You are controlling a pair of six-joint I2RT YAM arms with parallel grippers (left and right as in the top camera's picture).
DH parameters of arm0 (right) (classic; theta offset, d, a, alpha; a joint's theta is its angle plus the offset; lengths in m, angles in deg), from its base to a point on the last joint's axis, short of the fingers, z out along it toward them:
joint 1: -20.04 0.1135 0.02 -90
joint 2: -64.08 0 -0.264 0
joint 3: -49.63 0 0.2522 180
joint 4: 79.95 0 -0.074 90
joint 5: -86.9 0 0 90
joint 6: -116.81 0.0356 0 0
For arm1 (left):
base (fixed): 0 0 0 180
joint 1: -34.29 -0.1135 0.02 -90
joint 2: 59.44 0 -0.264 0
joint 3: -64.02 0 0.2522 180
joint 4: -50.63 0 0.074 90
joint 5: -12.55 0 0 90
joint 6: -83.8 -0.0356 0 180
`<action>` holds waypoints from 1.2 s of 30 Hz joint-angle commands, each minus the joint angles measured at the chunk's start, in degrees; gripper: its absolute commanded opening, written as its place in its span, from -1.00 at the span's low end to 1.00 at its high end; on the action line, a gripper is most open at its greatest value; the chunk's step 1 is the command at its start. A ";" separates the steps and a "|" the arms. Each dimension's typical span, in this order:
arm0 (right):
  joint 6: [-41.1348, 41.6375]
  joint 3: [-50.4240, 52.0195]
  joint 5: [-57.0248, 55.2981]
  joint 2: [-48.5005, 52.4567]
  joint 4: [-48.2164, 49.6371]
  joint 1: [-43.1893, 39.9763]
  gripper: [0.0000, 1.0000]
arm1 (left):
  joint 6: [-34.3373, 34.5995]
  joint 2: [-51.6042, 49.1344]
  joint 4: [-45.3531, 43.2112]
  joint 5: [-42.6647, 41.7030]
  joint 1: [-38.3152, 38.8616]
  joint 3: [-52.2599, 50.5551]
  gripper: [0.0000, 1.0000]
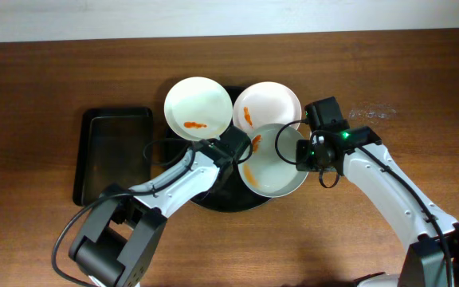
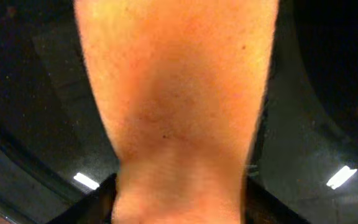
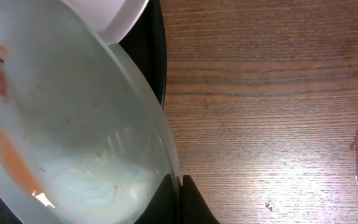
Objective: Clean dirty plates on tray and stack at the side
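Two white plates lie on the round black tray (image 1: 217, 198); a third, the front plate, is held up over it. The back left plate (image 1: 198, 105) and the back right plate (image 1: 268, 104) each carry an orange smear. The front plate (image 1: 276, 166) has orange smears along its left side and overlaps the back right plate. My right gripper (image 1: 302, 150) is shut on the front plate's right rim; in the right wrist view the fingers (image 3: 179, 191) pinch that rim (image 3: 73, 124). My left gripper (image 1: 244, 145) is closing on an orange sponge (image 2: 179, 93), at the front plate's left edge. The sponge fills the left wrist view.
A smaller rectangular black tray (image 1: 114, 151) sits left of the round tray. Bare wooden table (image 3: 272, 112) lies to the right, with a faint wet mark (image 1: 370, 112). The dark tray surface (image 2: 316, 124) shows behind the sponge.
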 commanded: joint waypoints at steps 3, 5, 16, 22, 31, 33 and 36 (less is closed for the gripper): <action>0.26 -0.70 -0.35 0.20 -0.26 0.39 -0.92 | 0.44 1.44 0.07 2.45 -0.52 0.11 -0.59; 0.26 -0.70 -0.50 0.20 -0.24 0.28 -0.92 | 0.39 2.84 2.03 1.84 -1.49 2.40 -0.84; 0.26 -0.70 -0.52 0.20 -0.24 0.28 -0.92 | -13.88 9.81 4.31 -52.92 -16.72 2.29 -1.00; 0.26 -0.70 -0.52 0.20 -0.22 0.28 -0.92 | -16.98 4.72 -0.17 -61.92 -26.82 -6.19 -1.00; 0.24 -0.70 -0.55 0.20 -0.24 0.28 -0.92 | -17.38 -0.52 -3.41 -52.54 -34.40 -8.98 -0.27; 0.24 -0.70 -0.55 0.20 -0.24 0.28 -0.92 | -17.35 -0.52 -2.84 -51.67 -34.40 -7.56 -0.11; -0.61 -0.70 -0.52 0.20 -0.28 0.28 -0.92 | -16.68 0.00 0.92 -48.35 -34.40 -3.17 0.11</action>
